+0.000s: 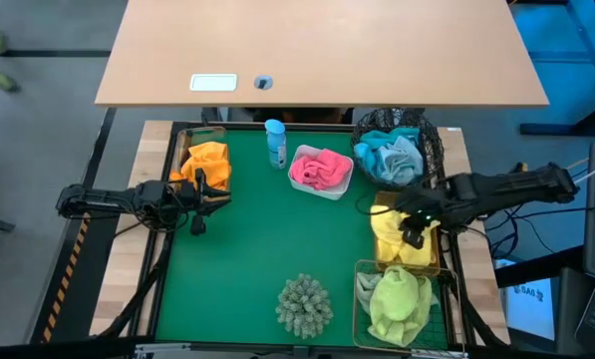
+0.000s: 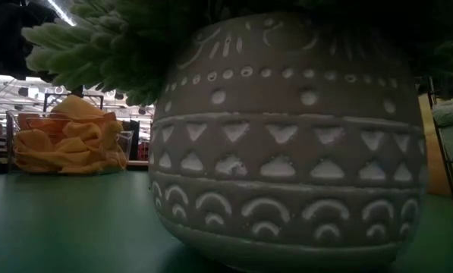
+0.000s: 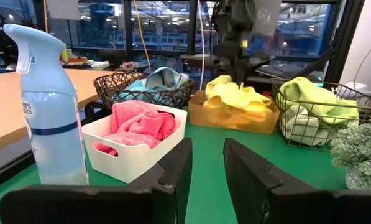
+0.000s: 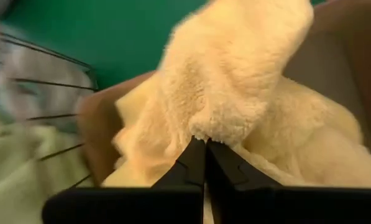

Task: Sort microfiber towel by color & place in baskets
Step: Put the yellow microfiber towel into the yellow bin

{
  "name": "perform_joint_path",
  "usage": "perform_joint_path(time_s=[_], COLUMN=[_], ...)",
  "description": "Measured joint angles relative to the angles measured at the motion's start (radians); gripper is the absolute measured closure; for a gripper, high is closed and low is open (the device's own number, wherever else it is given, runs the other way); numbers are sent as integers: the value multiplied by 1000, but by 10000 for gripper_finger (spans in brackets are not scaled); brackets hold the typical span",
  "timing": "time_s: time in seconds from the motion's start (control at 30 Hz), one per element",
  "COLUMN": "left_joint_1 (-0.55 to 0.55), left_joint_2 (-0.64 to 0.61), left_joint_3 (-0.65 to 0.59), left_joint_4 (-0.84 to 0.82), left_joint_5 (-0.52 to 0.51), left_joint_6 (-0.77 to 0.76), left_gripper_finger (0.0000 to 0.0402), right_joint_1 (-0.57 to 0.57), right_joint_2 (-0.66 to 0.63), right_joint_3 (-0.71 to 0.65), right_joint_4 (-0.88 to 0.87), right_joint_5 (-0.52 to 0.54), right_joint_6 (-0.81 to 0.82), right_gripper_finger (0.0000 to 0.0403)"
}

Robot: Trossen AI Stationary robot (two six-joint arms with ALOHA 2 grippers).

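High: green mat (image 1: 257,239) w/ blue spray bottle (image 1: 275,143) at far edge, potted plant (image 1: 304,304) near front. Orange towels (image 1: 207,163) in clear tub far left; pink towels (image 1: 320,168) in white tub (image 1: 335,189); teal/grey in black mesh basket (image 1: 432,140); pale green towels (image 1: 397,299) in gold basket front right. Left gripper (image 1: 199,211) over bare mat beside orange tub. Right gripper (image 1: 413,235) down in yellow towels (image 1: 389,231).

Low: plant pot (image 2: 287,136) blocks most; orange tub at left.

Left wrist: fingers (image 3: 173,168) narrowly apart, empty.

Right wrist: fingers (image 4: 194,165) pinched together at edge of a yellow towel fold.
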Motion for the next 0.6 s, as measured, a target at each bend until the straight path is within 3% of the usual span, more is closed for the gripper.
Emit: perform_joint_path(time_s=[0.23,0.6], left_joint_1=[0,0], left_joint_2=[0,0], left_joint_3=[0,0], left_joint_4=[0,0], left_joint_5=[0,0], left_joint_6=[0,7], left_gripper_finger=[312,312], right_joint_1=[0,0], right_joint_2=[25,22], right_joint_3=[-131,-292], right_joint_4=[20,201], right_joint_5=[79,87], right_joint_6=[108,225], right_gripper_finger=[402,402])
